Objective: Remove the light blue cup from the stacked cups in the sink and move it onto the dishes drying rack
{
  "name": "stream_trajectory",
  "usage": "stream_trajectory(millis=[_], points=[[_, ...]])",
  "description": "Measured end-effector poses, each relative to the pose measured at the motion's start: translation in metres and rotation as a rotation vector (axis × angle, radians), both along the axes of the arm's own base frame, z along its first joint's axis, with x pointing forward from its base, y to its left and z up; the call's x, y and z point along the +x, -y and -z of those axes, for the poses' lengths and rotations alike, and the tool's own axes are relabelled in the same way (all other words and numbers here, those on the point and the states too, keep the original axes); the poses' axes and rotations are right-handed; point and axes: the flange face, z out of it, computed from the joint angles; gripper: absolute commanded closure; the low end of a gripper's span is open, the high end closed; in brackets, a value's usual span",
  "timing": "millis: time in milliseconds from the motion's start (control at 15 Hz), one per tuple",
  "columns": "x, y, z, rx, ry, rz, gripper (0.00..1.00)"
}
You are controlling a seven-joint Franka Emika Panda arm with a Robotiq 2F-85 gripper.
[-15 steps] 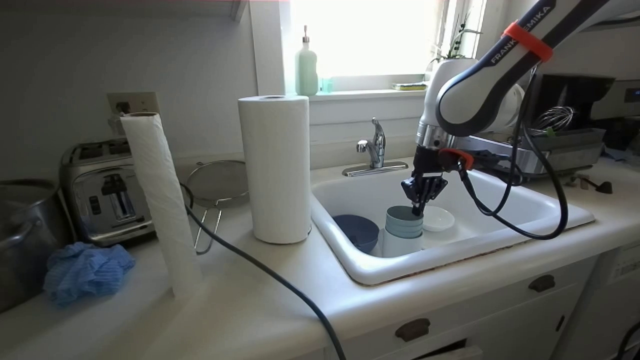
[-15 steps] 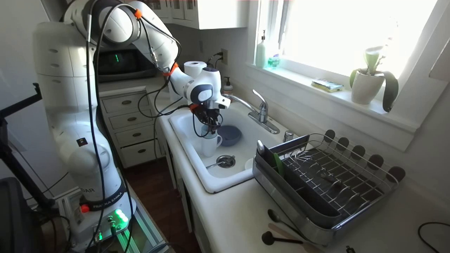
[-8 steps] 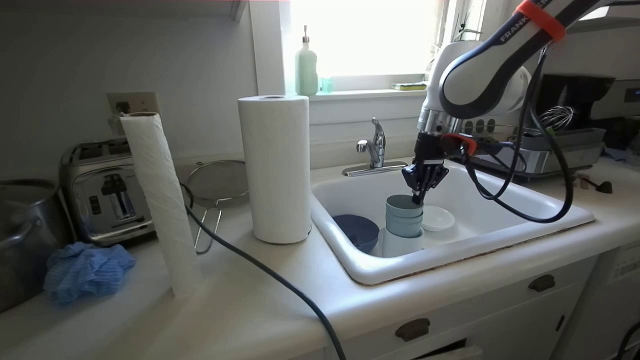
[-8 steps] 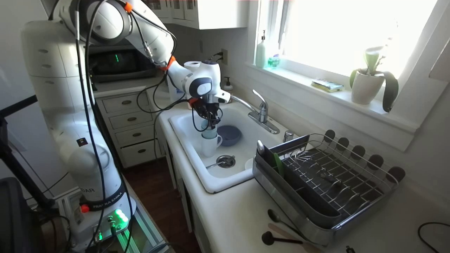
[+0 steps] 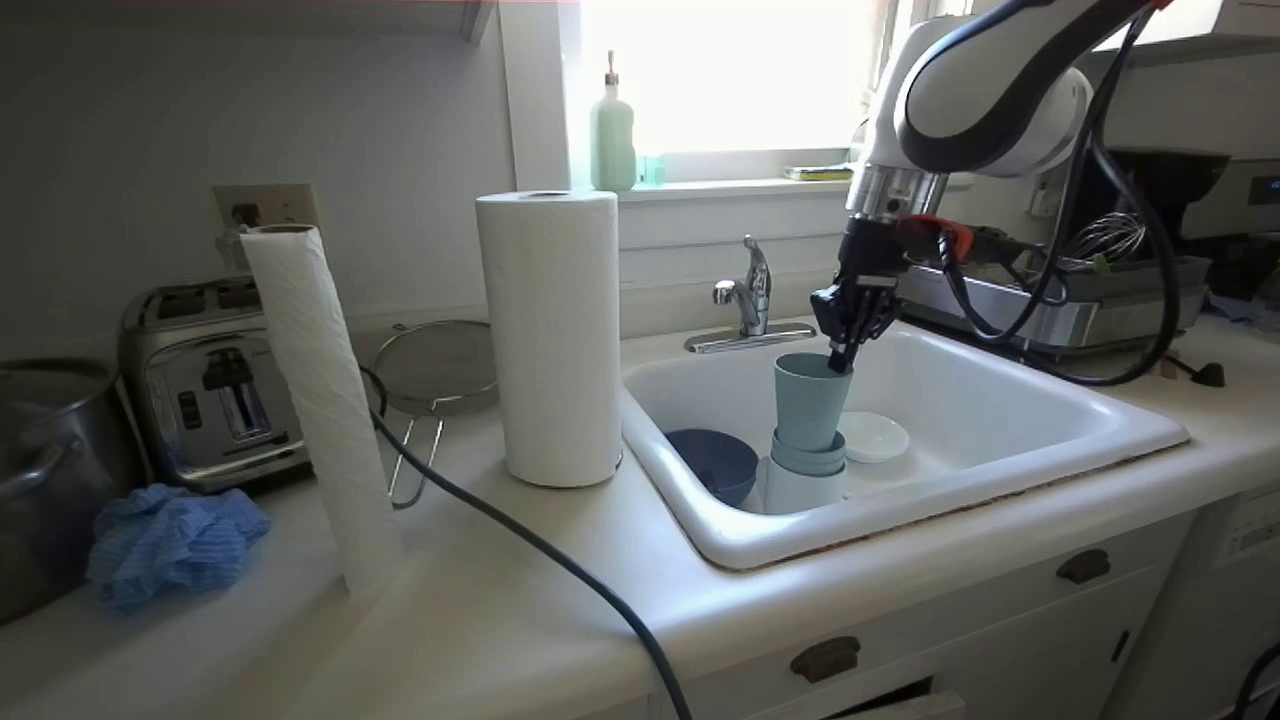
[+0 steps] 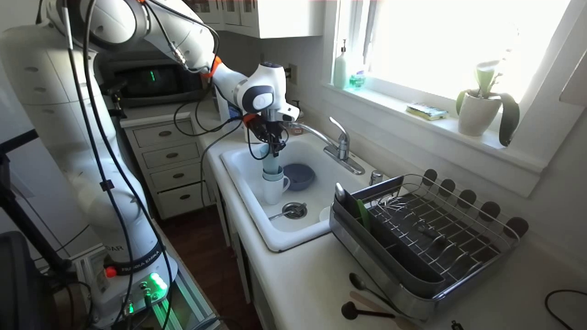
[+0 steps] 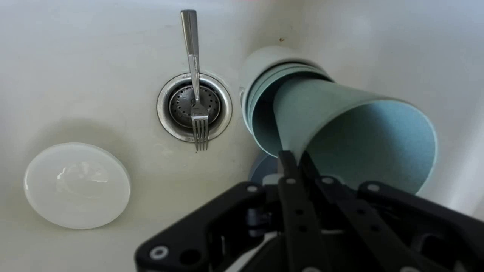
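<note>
In the wrist view the gripper is filling the lower right, its body running off the bottom edge, and its fingers are clamping the lower-left rim of the light blue cup. In an exterior view that cup is standing nearly upright over the stacked cups, its base lying hidden behind their rims; whether they are touching cannot be told. The front rim of the sink is hiding the foot of the white mug holding the stack, and at right a black cable is crossing the dishes drying rack. In an exterior view the arm is standing at left, its topmost joint being cut off by the upper edge; the forearm is slanting down toward the center and the wrist is pointing downward over the sink.
</note>
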Motion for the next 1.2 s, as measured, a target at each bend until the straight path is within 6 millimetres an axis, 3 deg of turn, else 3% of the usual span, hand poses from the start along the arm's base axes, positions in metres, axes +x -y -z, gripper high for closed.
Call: stream_trajectory(millis=[267,600,800,1200], points=[[-0.008,0.005,-0.023,0.004,-0.020,0.003,0.99],[-0.032,0.031,-0.078,0.015,-0.033,0.041,0.99],[-0.049,0.063,-0.109,0.029,-0.034,0.095,0.99],[-0.070,0.153,-0.158,-0.012,0.070,0.268,0.99]])
